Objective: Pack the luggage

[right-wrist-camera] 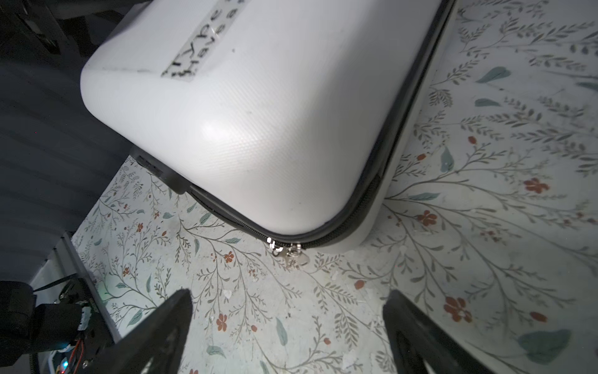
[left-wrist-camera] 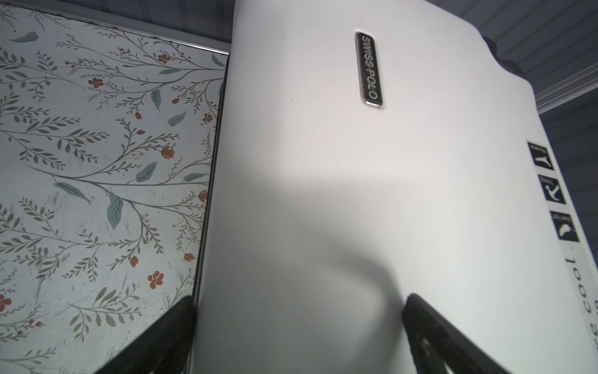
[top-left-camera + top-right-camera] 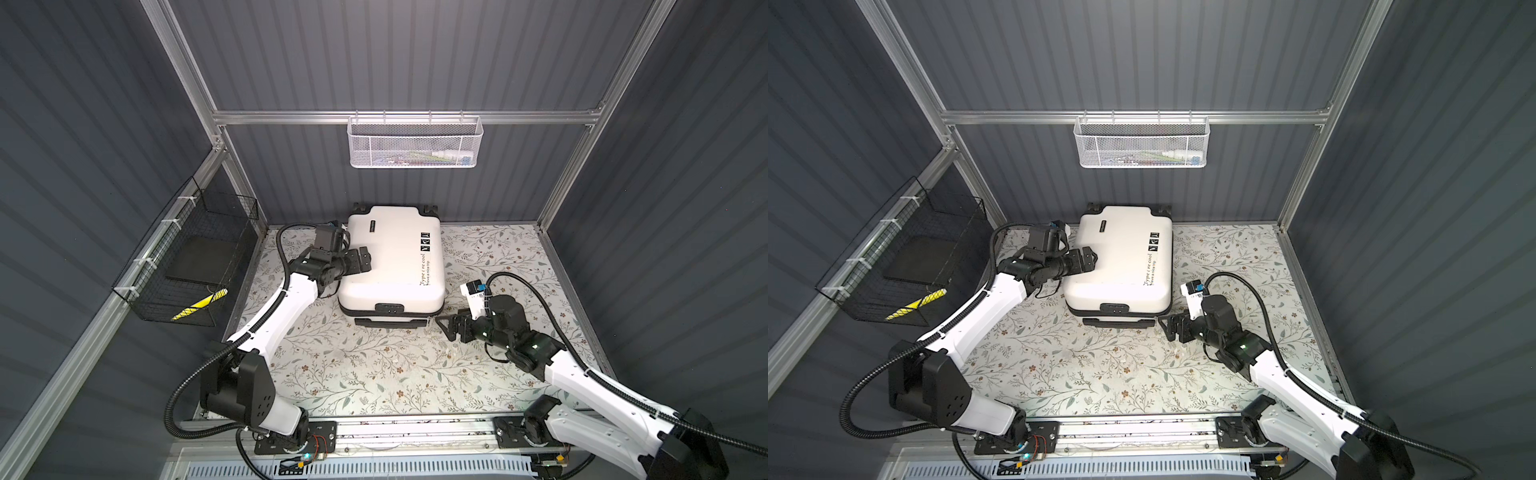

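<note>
The luggage [image 3: 390, 266] [image 3: 1121, 262] is a white hard-shell case lying flat and closed at the back middle of the table, with its black handle facing the front. My left gripper [image 3: 365, 259] [image 2: 299, 307] is open at the lid's left edge, holding nothing. One finger sits beside the zip seam and the other over the white shell [image 2: 356, 194]. My right gripper [image 3: 442, 324] [image 1: 288, 298] is open and empty, low over the cloth just off the case's front right corner [image 1: 242, 113]. Two silver zipper pulls [image 1: 288, 251] hang together at that corner.
A white mesh basket [image 3: 415, 143] [image 3: 1142, 143] with small items hangs on the back rail. A black wire basket [image 3: 187, 266] on the left wall holds a flat black thing and a yellow item [image 3: 199, 305]. A floral cloth [image 3: 374, 374] covers the table.
</note>
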{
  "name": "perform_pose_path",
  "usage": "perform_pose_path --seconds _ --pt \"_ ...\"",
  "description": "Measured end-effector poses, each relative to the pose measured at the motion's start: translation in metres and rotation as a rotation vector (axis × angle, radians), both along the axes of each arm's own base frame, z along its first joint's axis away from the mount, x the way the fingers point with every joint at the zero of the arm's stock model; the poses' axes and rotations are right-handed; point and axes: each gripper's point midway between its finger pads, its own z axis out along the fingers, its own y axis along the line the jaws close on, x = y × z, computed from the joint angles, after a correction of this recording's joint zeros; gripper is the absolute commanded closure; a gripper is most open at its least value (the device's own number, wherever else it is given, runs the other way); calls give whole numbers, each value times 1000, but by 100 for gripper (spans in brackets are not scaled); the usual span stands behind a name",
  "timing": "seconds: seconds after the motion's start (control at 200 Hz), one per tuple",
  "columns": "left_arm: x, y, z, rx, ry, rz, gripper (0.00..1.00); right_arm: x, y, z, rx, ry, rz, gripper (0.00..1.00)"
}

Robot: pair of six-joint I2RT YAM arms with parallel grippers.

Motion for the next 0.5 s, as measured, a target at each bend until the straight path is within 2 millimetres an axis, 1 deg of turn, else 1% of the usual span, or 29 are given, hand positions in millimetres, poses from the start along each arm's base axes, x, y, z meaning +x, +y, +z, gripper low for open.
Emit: perform_pose_path --seconds 0.19,0.31,0.39,0.5 --pt "-1 0 3 4 6 -7 0 17 -35 13 12 9 -122 1" --pt "-5 1 10 28 13 -26 0 26 -56 29 29 1 -194 1" --pt "-8 0 21 42 -5 -39 0 32 -68 42 40 -7 -236 1" --pt "-11 10 49 71 -80 -18 0 38 -81 58 56 -25 -283 1"
